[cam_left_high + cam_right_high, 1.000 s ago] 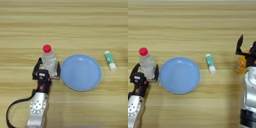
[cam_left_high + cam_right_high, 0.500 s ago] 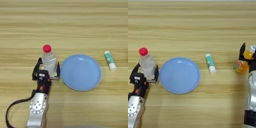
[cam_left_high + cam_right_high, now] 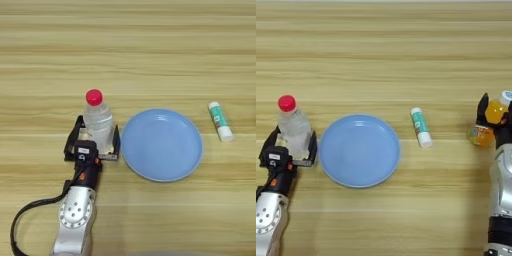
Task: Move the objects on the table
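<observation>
We see left gripper point(image 3: 96, 141) open around clear ribbed bottle point(image 3: 98, 123), red cap; right gripper point(image 3: 497, 116) open near orange bottle point(image 3: 489, 124); smooth round blue plate point(image 3: 162, 145) between.

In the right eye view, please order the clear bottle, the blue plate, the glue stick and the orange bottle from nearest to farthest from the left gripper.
From the left gripper:
1. Clear bottle, between its fingers.
2. Blue plate, just right.
3. Glue stick, beyond the plate.
4. Orange bottle, far right edge.
</observation>
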Available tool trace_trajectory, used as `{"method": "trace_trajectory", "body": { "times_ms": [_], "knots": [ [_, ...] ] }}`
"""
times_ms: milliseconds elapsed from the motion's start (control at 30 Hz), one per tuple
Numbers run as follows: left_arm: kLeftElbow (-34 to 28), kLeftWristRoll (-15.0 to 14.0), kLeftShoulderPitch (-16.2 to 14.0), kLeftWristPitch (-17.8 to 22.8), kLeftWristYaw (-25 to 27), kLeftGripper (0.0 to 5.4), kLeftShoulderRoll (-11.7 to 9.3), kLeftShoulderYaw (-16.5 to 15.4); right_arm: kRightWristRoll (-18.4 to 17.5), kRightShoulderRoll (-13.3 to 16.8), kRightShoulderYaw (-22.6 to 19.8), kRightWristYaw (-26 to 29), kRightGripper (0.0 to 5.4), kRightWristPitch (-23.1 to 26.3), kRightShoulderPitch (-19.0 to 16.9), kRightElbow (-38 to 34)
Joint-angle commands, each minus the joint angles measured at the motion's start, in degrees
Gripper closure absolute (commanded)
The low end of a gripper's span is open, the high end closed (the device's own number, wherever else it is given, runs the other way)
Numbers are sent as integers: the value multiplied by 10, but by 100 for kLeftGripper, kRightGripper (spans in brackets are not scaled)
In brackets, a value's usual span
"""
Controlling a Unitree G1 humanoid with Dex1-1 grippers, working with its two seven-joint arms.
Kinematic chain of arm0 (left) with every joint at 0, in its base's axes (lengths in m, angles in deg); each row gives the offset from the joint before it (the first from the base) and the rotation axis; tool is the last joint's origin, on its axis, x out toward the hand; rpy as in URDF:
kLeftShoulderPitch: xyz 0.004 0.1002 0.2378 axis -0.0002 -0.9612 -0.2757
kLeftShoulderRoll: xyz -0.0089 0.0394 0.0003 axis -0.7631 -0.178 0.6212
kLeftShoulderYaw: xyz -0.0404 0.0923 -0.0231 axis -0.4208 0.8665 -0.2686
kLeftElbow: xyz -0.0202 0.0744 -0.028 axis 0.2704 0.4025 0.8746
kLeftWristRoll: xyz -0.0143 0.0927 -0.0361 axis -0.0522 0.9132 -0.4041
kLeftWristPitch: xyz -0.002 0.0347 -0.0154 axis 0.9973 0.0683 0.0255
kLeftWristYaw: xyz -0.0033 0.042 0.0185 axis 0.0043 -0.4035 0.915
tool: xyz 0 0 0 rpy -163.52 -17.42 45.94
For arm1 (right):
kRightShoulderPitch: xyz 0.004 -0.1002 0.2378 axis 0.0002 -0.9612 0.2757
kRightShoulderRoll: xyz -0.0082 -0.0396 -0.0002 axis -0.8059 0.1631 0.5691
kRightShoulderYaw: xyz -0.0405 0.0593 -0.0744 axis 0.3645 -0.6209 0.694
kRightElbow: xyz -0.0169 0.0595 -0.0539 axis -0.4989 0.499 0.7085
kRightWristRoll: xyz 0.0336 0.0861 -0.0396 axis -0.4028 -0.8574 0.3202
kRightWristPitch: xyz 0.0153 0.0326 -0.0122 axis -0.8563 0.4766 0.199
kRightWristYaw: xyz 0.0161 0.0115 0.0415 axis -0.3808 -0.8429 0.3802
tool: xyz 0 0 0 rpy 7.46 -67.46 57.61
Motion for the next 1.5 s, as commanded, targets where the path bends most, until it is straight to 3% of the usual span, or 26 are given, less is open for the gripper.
{"method": "trace_trajectory", "body": {
  "times_ms": [33, 367, 867, 1000, 1233, 1500],
  "knots": [
    [8, 4, 4, -5, -2, 1, -1, 1, -7, 6, 7, 12, 0, -9, 18, 41],
    [15, 3, 8, -6, -2, 1, 0, 0, -10, 12, 15, 26, 0, -34, 36, 104],
    [22, 3, 11, -10, -3, 0, 3, 0, -15, 15, 24, 33, 168, -46, 39, 115],
    [26, 3, 13, -13, -5, 0, 4, 0, -15, 13, 25, 32, 184, -44, 37, 107],
    [30, 4, 13, -17, -8, 0, 5, 0, -16, 4, 34, 23, 185, -35, 28, 51],
    [30, 5, 11, -17, -9, 0, 6, 2, -15, -18, 63, 12, 185, 10, 6, -91]
  ]
}}
